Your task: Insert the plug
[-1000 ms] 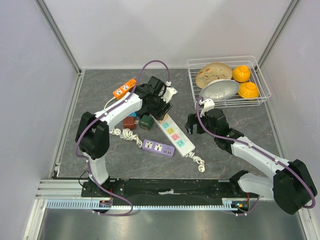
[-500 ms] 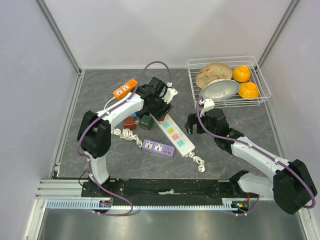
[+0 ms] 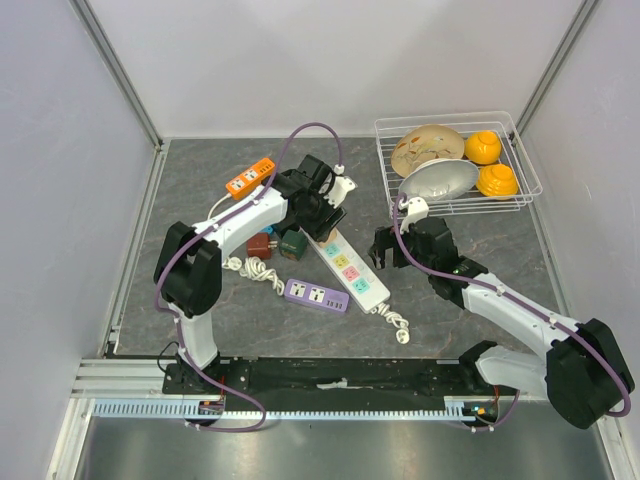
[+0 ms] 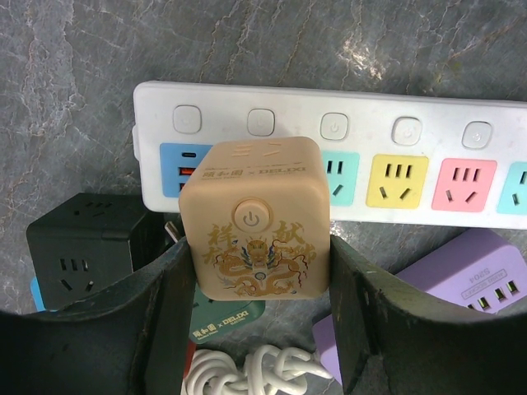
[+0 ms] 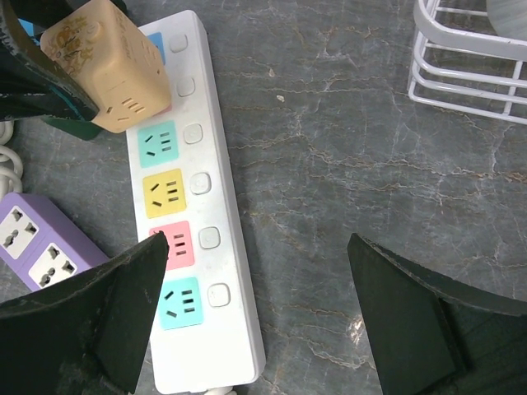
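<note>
My left gripper (image 4: 262, 288) is shut on a beige cube plug adapter (image 4: 259, 222) with a gold dragon print. It holds the adapter over the far end of the white power strip (image 4: 428, 132), between the blue USB panel and the teal socket. In the right wrist view the adapter (image 5: 107, 66) sits tilted over the strip (image 5: 185, 222); its pins are hidden. My right gripper (image 5: 255, 296) is open and empty, above the bare table to the right of the strip. In the top view my left gripper (image 3: 318, 205) and right gripper (image 3: 385, 250) flank the strip (image 3: 350, 270).
A purple power strip (image 3: 315, 295), a black cube socket (image 4: 82, 247), a brown cube (image 3: 258, 244) and a coiled white cable (image 3: 255, 268) lie left of the white strip. An orange strip (image 3: 248, 177) lies further back. A wire basket (image 3: 455, 195) of dishes stands at the back right.
My left gripper has stayed almost still with the adapter. The right arm has barely moved.
</note>
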`<action>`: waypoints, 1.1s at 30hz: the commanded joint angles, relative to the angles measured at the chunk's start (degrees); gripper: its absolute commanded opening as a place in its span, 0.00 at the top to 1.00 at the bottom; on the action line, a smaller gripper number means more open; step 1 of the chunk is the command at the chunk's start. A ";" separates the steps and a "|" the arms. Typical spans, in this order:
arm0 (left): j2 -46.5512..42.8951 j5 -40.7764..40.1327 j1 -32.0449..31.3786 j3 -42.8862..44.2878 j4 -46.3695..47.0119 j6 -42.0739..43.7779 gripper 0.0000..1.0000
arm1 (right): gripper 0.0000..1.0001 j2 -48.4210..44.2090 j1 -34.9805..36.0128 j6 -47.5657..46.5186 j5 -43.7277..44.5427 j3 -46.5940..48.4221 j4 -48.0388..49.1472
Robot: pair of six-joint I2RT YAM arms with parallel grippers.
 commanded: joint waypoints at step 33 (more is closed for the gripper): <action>0.42 1.18 -0.11 -0.75 2.16 4.75 0.98 | 0.02 -0.48 0.09 -0.51 -1.92 -0.58 2.48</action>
